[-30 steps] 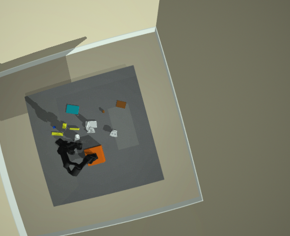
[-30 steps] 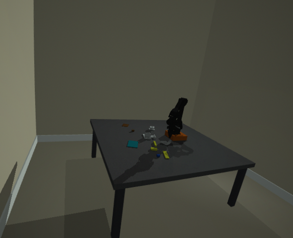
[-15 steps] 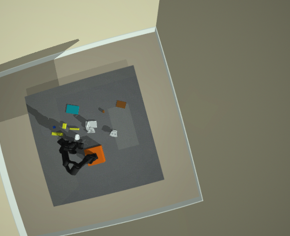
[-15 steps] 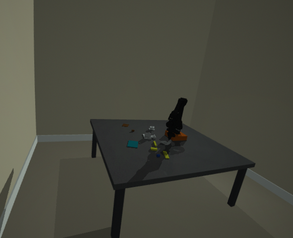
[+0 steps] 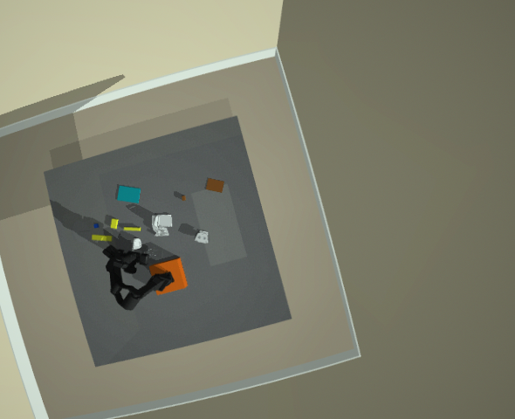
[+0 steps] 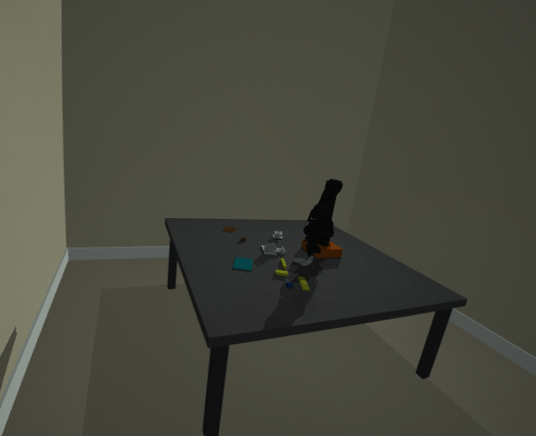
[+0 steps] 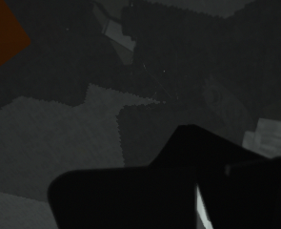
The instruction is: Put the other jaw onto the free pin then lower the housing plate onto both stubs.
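My gripper (image 5: 144, 258) (image 6: 312, 252) (image 7: 186, 133) is shut, with nothing clearly seen between the fingers. It is beside the loose pale jaw (image 5: 136, 243) (image 6: 302, 261), which lies on the table. A ridged pale part (image 7: 274, 137), apparently that jaw's toothed end, shows at right in the wrist view. The white base assembly (image 5: 161, 223) (image 6: 271, 248) stands near the table's middle; its pins and the seated jaw are too small to tell apart. A small white piece with two dark spots (image 5: 201, 236) (image 6: 277, 234), apparently the housing plate, lies apart from it.
The arm stands on an orange block (image 5: 181, 272) (image 6: 330, 252) (image 7: 4, 35). Yellow bars (image 5: 101, 237) (image 6: 303, 283), a blue cube (image 5: 96, 225) (image 6: 289, 284) and a teal block (image 5: 128, 194) (image 6: 243, 263) lie nearby. A brown block (image 5: 215, 185) (image 6: 229, 229) is farther off.
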Action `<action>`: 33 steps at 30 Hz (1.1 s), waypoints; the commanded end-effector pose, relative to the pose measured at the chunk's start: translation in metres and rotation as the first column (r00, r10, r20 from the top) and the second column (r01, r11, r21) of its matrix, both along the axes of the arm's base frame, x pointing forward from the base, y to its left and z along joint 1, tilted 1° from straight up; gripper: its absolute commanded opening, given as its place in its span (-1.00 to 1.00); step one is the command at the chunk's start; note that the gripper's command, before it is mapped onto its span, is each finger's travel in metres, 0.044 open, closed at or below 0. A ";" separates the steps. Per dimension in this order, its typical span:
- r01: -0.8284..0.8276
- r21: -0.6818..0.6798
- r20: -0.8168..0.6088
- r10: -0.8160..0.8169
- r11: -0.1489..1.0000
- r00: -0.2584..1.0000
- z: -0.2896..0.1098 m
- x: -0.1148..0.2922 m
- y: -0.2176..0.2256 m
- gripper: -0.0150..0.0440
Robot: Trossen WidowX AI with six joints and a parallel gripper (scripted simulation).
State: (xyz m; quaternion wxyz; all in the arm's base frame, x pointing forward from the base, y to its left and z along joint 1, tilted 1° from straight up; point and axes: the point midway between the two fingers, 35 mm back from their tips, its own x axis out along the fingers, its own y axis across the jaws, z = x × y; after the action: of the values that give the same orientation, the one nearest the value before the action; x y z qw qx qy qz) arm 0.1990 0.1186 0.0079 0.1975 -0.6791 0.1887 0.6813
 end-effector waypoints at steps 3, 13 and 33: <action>0.001 0.003 0.004 -0.001 1.000 1.000 0.001 0.007 0.009 -0.49; 0.001 0.004 0.005 -0.001 1.000 1.000 0.002 0.016 0.023 -0.49; 0.001 0.006 0.006 -0.001 1.000 1.000 0.001 0.029 0.045 -0.49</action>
State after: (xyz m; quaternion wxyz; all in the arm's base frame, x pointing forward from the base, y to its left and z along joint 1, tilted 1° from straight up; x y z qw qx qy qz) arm 0.2257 0.1616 0.0085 0.1990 -0.6806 0.1862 0.6801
